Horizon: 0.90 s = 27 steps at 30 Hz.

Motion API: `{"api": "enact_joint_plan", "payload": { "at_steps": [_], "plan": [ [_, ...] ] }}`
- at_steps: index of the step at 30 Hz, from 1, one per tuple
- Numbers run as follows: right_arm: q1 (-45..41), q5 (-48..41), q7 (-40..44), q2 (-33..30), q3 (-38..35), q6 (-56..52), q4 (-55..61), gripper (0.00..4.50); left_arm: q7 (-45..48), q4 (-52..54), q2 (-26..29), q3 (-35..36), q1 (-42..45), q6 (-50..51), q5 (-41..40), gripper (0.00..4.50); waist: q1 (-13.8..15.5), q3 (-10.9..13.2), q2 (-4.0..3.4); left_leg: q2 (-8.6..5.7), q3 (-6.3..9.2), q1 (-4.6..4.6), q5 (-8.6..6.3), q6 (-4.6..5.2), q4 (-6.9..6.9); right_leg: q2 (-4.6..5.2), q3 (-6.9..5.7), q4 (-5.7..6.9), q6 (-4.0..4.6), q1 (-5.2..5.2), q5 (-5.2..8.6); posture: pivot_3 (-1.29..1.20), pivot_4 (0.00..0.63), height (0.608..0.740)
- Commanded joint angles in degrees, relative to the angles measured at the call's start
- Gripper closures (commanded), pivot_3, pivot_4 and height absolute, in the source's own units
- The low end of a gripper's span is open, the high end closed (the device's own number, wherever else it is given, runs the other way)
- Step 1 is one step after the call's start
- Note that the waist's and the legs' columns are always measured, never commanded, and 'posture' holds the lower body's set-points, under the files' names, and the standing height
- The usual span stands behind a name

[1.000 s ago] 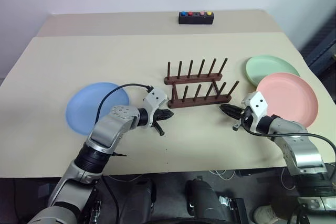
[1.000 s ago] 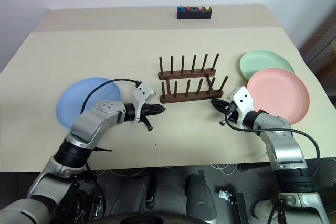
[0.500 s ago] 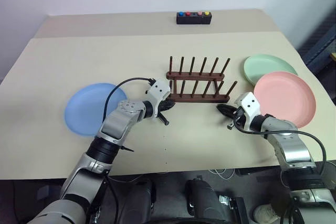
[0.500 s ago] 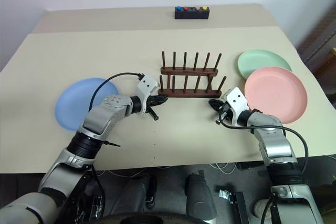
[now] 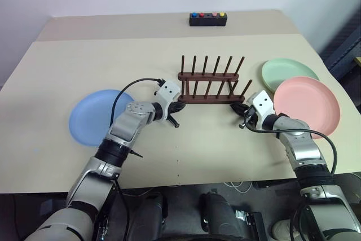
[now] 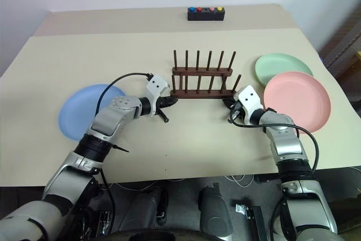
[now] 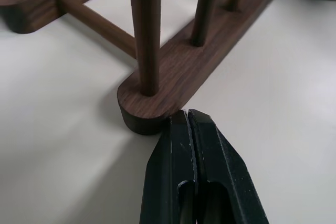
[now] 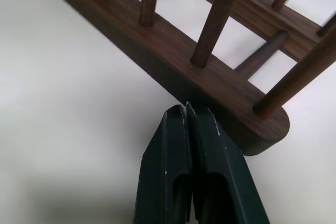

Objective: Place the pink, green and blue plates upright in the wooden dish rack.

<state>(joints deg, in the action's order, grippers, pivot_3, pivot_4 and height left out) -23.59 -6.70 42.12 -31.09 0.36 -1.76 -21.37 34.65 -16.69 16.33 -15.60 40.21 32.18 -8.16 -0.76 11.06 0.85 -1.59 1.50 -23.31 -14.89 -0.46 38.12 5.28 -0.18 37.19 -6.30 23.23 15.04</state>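
Observation:
The wooden dish rack (image 5: 210,98) stands empty at mid-table, its two rails running side to side. My left gripper (image 5: 180,105) is shut, its tips against the left end of the near rail (image 7: 152,111). My right gripper (image 5: 236,107) is shut too, its tips touching the near rail close to its right end (image 8: 220,98). The blue plate (image 5: 93,122) lies flat to the left of my left arm. At the right, the pink plate (image 5: 307,107) lies flat, with the green plate (image 5: 287,71) flat just behind it.
A small black box with coloured buttons (image 5: 208,19) sits at the far edge of the table. A seam runs across the tabletop (image 5: 113,40) behind the rack. The table's right edge passes close to the pink and green plates.
Both shut grippers have moved forward onto the near rail. The rack has slid away from me and turned from askew to square with the table.

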Motion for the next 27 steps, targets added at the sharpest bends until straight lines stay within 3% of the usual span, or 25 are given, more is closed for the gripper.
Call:
{"api": "enact_joint_plan", "payload": {
  "at_steps": [1, 12, 20, 27],
  "plan": [
    [-2.2, 0.8, 0.1, 0.6, 0.2, 1.9, -1.3, 4.42, -0.9, -4.6, -0.5, 1.6, 2.3, -3.3, 1.8, 4.5, -0.1, 0.0, 0.0, 0.0, 0.0, 0.0, 0.0, 0.0, 0.0, 0.0, 0.0, 0.0, 0.0, 0.01, 0.0, 0.0, 0.15, 0.74],
    [-11.7, 4.9, -0.2, 1.3, 2.0, 10.2, -15.9, 4.42, 1.4, -17.8, -1.0, 3.3, 8.9, -11.2, 3.9, 4.5, -0.1, 0.0, 0.0, -0.02, -0.01, -0.03, 0.02, -0.03, -0.02, 0.0, 0.0, -0.01, -0.01, 0.05, 0.0, 0.0, 0.15, 0.74],
    [-18.3, 6.7, -1.4, 2.5, 2.0, 14.8, -25.9, 4.42, 1.2, -19.0, -2.7, 3.8, 9.0, -12.5, 5.1, 4.5, -0.2, 0.0, 0.0, -0.01, -0.01, -0.03, 0.03, -0.06, -0.02, 0.0, 0.0, -0.01, -0.01, 0.04, -0.01, 0.0, 0.15, 0.74],
    [-18.4, 6.0, 0.4, 3.2, 1.9, 15.5, -25.4, 4.42, 1.3, -19.3, -3.3, 4.5, 9.1, -13.0, 5.7, 4.5, -0.1, 0.0, 0.0, -0.02, -0.01, -0.04, 0.05, -0.08, -0.02, 0.02, 0.0, -0.02, -0.02, 0.04, -0.01, 0.0, 0.15, 0.74]
  ]
}}
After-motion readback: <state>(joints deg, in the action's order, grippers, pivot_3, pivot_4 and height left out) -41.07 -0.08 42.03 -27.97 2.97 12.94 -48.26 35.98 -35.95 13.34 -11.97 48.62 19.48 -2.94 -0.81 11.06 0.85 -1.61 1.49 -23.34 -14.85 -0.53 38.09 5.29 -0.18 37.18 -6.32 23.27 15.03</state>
